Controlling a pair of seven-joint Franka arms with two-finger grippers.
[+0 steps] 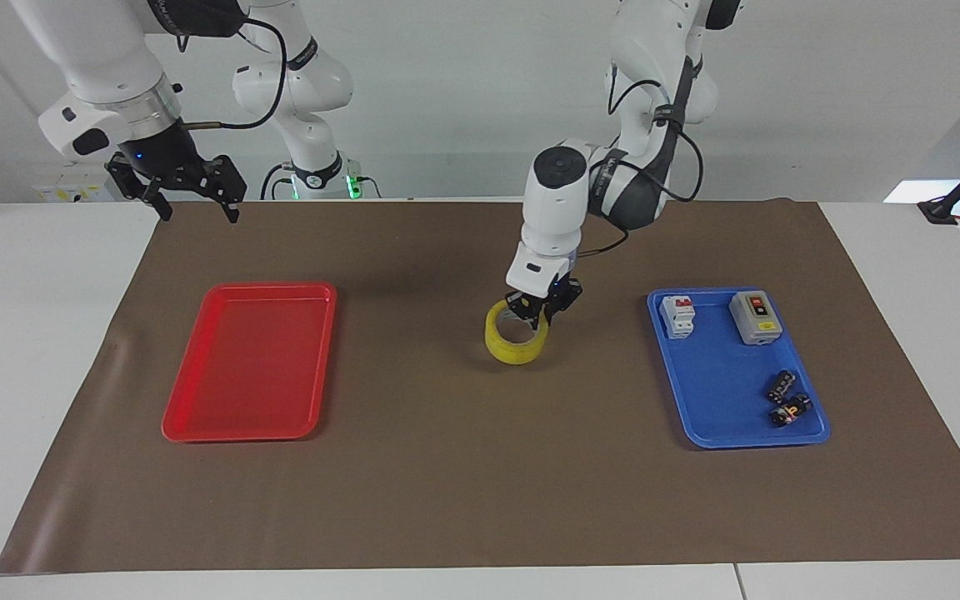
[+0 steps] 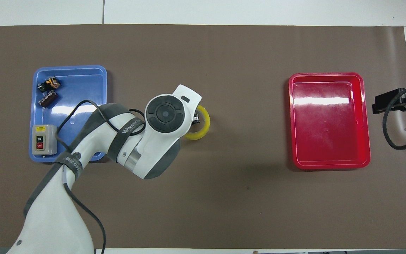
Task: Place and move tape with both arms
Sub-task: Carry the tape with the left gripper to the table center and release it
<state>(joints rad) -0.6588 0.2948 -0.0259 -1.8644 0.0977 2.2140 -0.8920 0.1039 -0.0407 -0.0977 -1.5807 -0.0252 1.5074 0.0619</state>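
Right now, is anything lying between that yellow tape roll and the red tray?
No. Both views show only bare brown mat between the tape, held by the left gripper, and the red tray.

Surface (image 1: 463, 483) covered by a matt brown paper-like sheet, smooth, with a slight wrinkle at its left edge in the facing view; bare white surface around it looks smooth.

Red tray (image 2: 330, 155), right of centre in the overhead view: glossy plastic, bright glare streak across its floor. Blue tray (image 2: 79, 76), left in the overhead view: same glossy plastic, softer highlights.

Tape (image 1: 517, 350), centre of frame: translucent yellow, shiny film.

Arm shells: smooth glossy white plastic with dark grey matt pads. Left hand (image 1: 540, 310) and right hand (image 1: 195, 207): matt black. Switch box (image 2: 43, 144) in the blue tray: dull grey casing, plastic-looking.
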